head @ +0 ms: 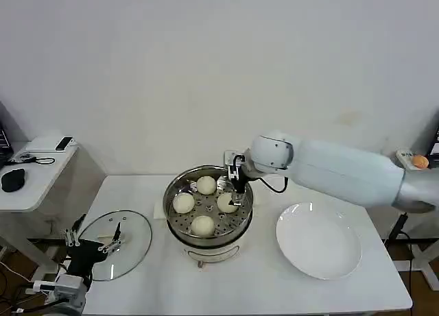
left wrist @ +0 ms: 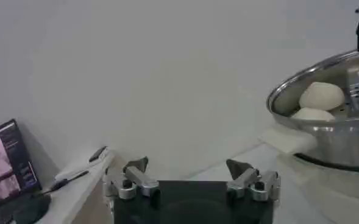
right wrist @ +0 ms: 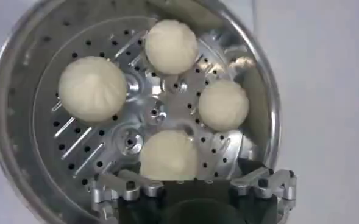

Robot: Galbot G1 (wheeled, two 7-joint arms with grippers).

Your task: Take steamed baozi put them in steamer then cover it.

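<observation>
4 round cream-white steamed baozi point(head: 204, 204) sit inside the shiny round stainless-steel steamer point(head: 174, 216) at table centre, on its perforated floor. Right gripper point(head: 236, 192) hangs over the steamer's right inner edge, fingers spread wide w/ nothing held, just above 1 bun. Flat white plate point(head: 319, 239) lies to the right. Clear glass lid point(head: 134, 244) lies left; left gripper point(head: 92, 241) hovers by it, open wide.

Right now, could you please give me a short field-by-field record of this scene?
baozi: four, all on the perforated floor of the steamer, e.g. one
right gripper: open, over the steamer, holding nothing
left gripper: open, parked near the glass lid
glass lid: flat on the table, left of the steamer
plate: empty, right of the steamer
</observation>
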